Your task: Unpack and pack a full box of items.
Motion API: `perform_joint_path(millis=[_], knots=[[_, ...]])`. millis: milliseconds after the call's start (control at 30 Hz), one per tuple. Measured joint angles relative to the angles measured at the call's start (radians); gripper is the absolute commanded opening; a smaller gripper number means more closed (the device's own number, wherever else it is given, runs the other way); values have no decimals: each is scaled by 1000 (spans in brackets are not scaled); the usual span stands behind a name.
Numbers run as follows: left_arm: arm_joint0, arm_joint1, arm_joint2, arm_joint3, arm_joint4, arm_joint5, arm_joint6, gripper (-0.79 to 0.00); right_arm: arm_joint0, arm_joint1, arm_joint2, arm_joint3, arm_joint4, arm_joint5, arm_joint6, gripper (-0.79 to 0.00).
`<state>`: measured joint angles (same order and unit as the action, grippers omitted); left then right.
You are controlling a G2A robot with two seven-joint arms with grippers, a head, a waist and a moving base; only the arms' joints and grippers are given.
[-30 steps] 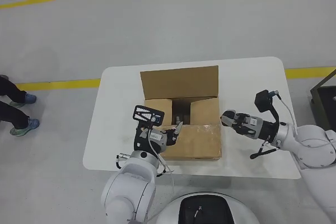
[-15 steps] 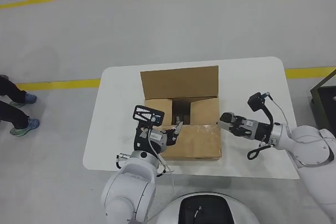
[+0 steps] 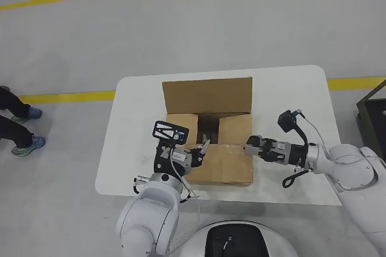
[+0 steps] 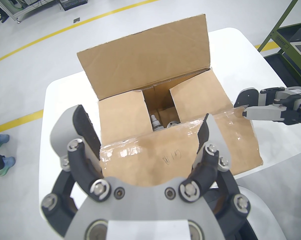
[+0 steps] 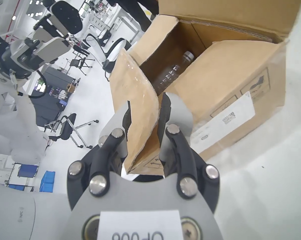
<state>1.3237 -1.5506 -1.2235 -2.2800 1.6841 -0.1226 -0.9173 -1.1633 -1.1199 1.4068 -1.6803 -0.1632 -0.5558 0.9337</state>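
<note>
Top view: the box (image 3: 235, 132) sits mid-worktop (image 3: 141, 128), its far flap upright. Left wrist view: the left tool (image 4: 143, 116) hangs spread apart above the box's near flap (image 4: 165, 156). Right wrist view: the right tool (image 5: 145, 106) is part open around that flap's corner.

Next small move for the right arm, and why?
Likely grip and lift the near flap up and back toward the robot. The right gripper has its fingers part open around that flap's corner, the flap covers part of the box opening, and the left gripper hangs open above it.
</note>
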Motion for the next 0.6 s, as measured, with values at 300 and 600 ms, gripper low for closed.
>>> perform_joint_path(millis=[300, 600], knots=[[0, 0, 0, 0, 0, 0, 0, 0, -10, 18, -20, -45, 45, -80, 114, -551], [0, 0, 0, 0, 0, 0, 0, 0, 14, 24, -86, -40, -2, -79, 129, -785]])
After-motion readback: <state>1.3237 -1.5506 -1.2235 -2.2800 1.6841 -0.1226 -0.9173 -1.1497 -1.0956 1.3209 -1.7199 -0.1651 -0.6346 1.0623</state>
